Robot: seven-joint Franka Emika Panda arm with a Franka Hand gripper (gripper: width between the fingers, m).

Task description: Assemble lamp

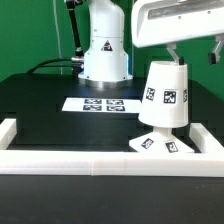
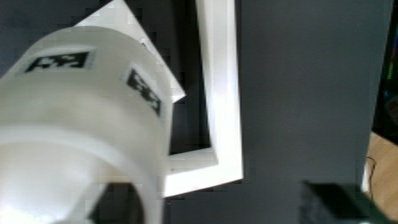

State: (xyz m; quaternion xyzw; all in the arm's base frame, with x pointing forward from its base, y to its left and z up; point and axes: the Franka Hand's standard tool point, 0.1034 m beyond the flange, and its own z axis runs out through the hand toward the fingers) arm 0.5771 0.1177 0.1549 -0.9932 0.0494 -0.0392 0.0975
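The white cone-shaped lamp shade (image 1: 165, 95) with black-and-white tags stands upright on the flat angular base (image 1: 158, 144), near the front right corner in the exterior view. My gripper (image 1: 194, 55) is open, just above the shade's top and a little toward the exterior view's right. One finger hangs over the shade's top edge and the other is clear of it. In the wrist view the shade (image 2: 98, 110) fills one side. The gripper (image 2: 228, 205) holds nothing, and one dark finger (image 2: 121, 205) overlaps the shade. The bulb is not visible.
A white rail (image 1: 100, 165) frames the black table along the front and sides, and it also shows in the wrist view (image 2: 222, 80). The marker board (image 1: 100, 103) lies mid-table. The white robot pedestal (image 1: 105, 50) stands behind it with cables.
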